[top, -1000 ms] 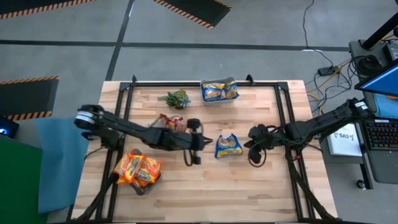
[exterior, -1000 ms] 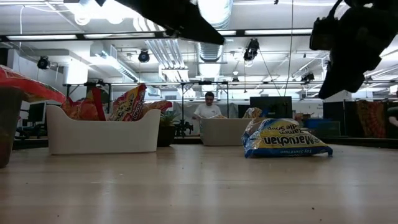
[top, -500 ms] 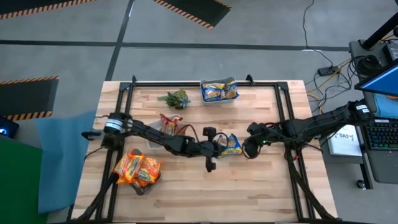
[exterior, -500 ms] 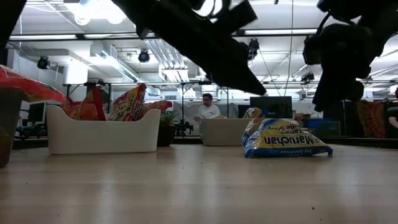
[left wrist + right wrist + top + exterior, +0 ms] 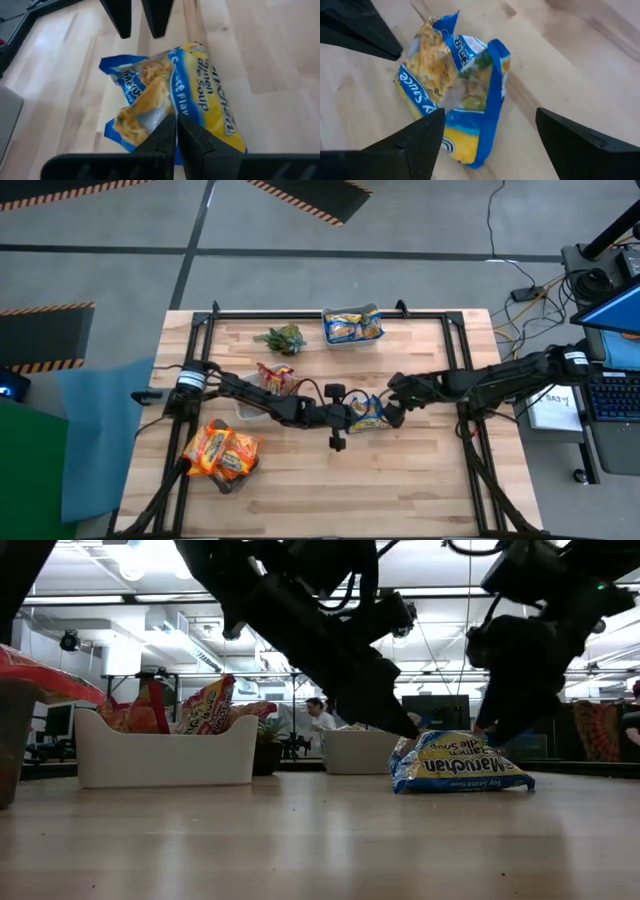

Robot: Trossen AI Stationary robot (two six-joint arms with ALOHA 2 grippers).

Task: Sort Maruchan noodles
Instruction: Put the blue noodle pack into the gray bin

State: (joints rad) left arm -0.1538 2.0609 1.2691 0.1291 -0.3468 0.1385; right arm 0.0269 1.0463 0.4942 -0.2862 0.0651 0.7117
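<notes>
Sorting is judged nearly complete. Orange-red packets (image 5: 220,450) are binned at near left, dark red packets (image 5: 277,378) beside them, blue-yellow packets (image 5: 352,326) at far centre. One blue-yellow packet (image 5: 368,412) remains mid-counter (image 5: 420,490), flanked by the left gripper (image 5: 343,420), fingers together, and the right gripper (image 5: 392,408), fingers apart. A workshop is seen behind.

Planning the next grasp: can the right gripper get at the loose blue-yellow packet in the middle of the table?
Probably yes: the right gripper is open above the blue-yellow packet, though the shut left gripper crowds its far side.
</notes>
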